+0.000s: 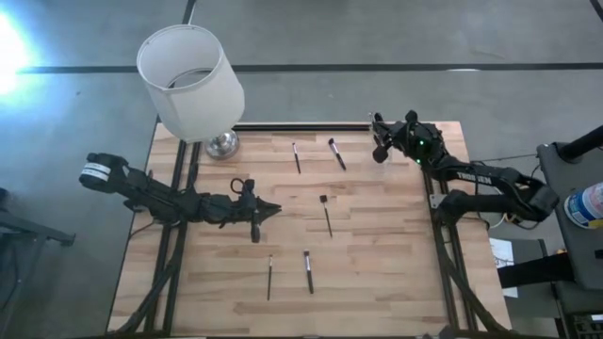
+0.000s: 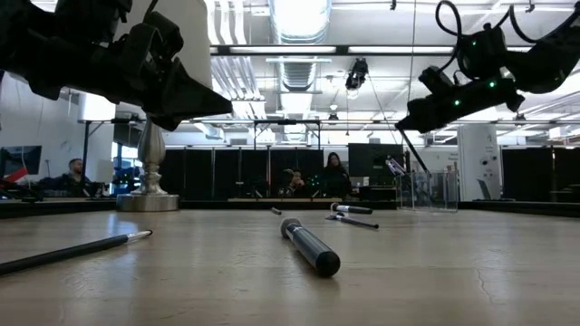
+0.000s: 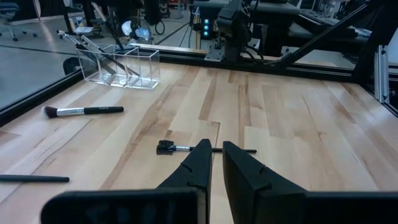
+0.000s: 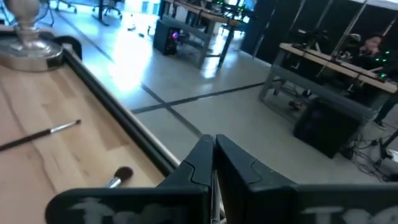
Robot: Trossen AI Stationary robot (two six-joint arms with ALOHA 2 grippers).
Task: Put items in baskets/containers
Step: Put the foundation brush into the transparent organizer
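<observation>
Several small brushes lie flat on the wooden table: two near the far edge (image 1: pixel 296 157) (image 1: pixel 336 153), one in the middle (image 1: pixel 325 215), two near the near edge (image 1: pixel 307 271) (image 1: pixel 269 278). The clear container (image 3: pixel 121 67) stands at the far edge, upright, with a few brushes leaning in it. My left gripper (image 1: pixel 276 211) hovers shut over mid-table, pointing right, just short of the middle brush (image 3: pixel 186 148). My right gripper (image 1: pixel 378 149) is raised above the table's far right part, close to the container (image 2: pixel 426 192), and is shut on a thin brush. My right gripper (image 2: pixel 403 122) has a thin dark brush (image 2: pixel 417 152) pinched at its fingertips. The brush hangs clear of the table and slants down toward the clear container. Which end the fingers have cannot be told.
A big white lampshade (image 1: pixel 191 80) rises over the table's far left corner on a silver lamp foot (image 1: pixel 222 144). A black rail (image 1: pixel 301 126) runs along the far edge. People sit in the room beyond the table (image 2: pixel 333 174).
</observation>
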